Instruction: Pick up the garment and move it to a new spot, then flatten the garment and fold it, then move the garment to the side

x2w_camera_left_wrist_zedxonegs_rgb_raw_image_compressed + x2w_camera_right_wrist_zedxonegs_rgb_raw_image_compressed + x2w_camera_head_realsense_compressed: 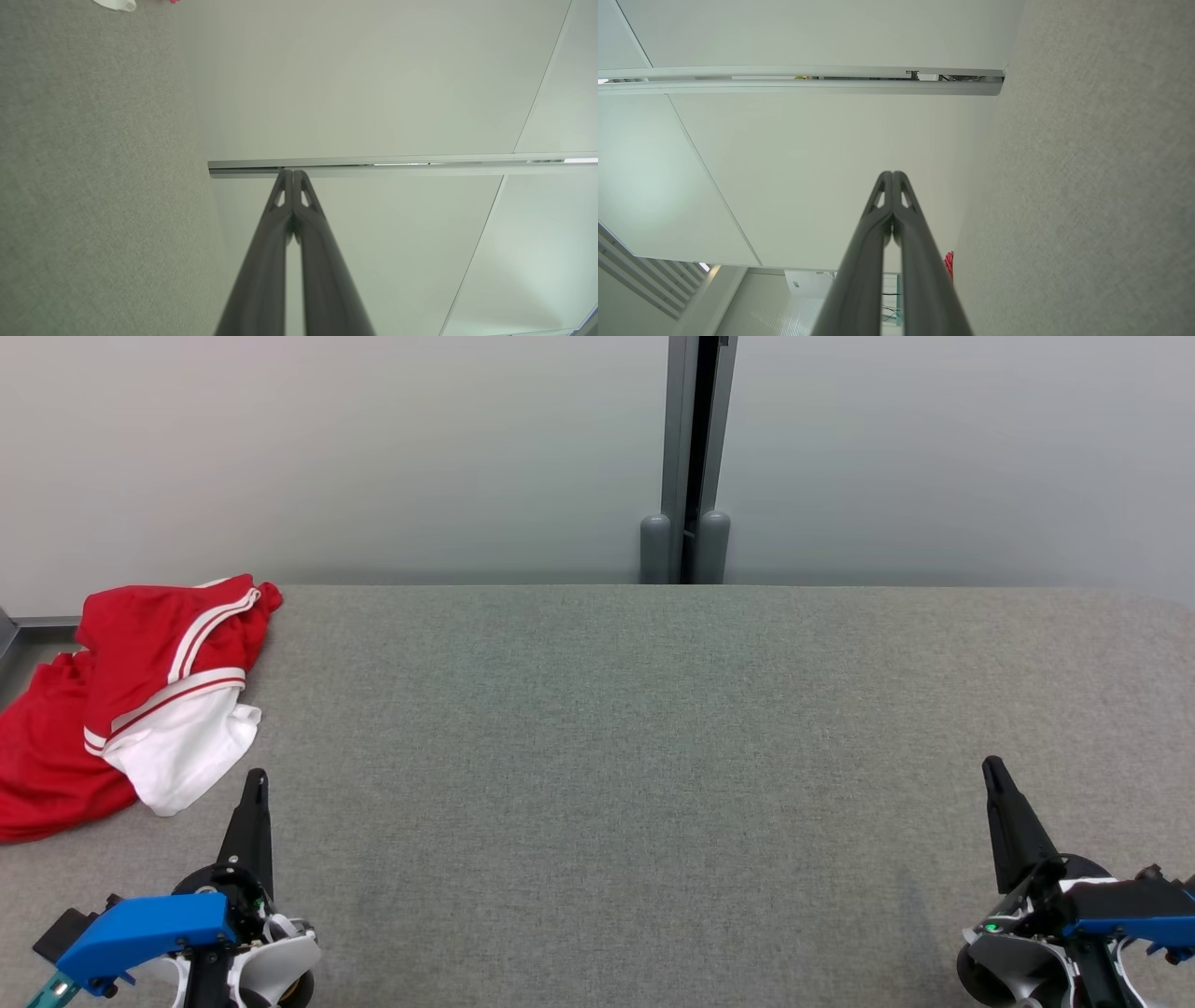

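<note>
Table (653, 756) with the garment (140, 691) crumpled at its far-left corner, seemingly spilling over the edge.
You risk dragging it off if you pinch only the overhanging red part. Your left gripper (255, 782) sits just beside its white fabric, the right gripper (994, 770) well apart; both jaws are pressed together and empty, so approaching closed would just shove cloth.

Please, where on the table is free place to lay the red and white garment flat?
The table is bare from the garment rightwards to its right edge, and from the left end effector and right end effector back to the wall. Only the far left is crowded, where the bunched garment lies near the left end effector.
</note>
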Robot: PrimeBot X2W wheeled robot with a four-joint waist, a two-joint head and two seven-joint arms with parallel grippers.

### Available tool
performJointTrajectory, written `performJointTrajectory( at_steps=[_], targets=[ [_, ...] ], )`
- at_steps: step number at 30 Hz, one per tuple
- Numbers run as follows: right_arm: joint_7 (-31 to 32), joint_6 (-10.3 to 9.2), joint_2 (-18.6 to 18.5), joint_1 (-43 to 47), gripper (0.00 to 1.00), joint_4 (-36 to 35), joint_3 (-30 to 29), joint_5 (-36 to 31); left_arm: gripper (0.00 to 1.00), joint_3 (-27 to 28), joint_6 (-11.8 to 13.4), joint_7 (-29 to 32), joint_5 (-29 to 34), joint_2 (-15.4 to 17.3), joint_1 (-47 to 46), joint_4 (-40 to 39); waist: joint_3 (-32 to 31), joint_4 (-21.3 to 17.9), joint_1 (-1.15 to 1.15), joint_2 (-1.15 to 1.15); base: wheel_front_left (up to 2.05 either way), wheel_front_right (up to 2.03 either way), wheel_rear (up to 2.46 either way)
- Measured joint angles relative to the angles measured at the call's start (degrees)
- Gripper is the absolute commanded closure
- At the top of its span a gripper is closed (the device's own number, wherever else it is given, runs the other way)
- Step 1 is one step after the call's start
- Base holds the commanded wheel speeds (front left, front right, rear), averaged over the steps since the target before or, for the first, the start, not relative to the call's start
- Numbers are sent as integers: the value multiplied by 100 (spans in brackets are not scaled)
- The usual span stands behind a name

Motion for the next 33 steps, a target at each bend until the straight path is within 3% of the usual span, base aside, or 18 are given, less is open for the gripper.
performJointTrajectory(
  at_steps=[10, 11, 25, 33],
  targets=[
    [0, 0, 0, 0, 100, 0, 0, 0, 100, 0, 0, 0, 0, 0, 0, 0, 0, 0, 0, 0, 0, 0, 0],
    [-1, 0, 3, 2, 0, 16, 2, -1, 0, -1, 1, -3, 0, 0, 6, 18, 0, 0, 0, 0, 0, 0, 0],
    [-257, -9, 55, 217, 0, 308, 127, -130, 0, -270, 7, -252, 104, -63, 378, 190, 2, 0, 0, 0, 0, 0, 0],
    [-464, -9, 55, 230, 0, 296, 116, -626, 0, -398, 7, -463, 557, -63, 415, 49, 5, 4, 0, 0, 0, 0, 0]
  ],
)
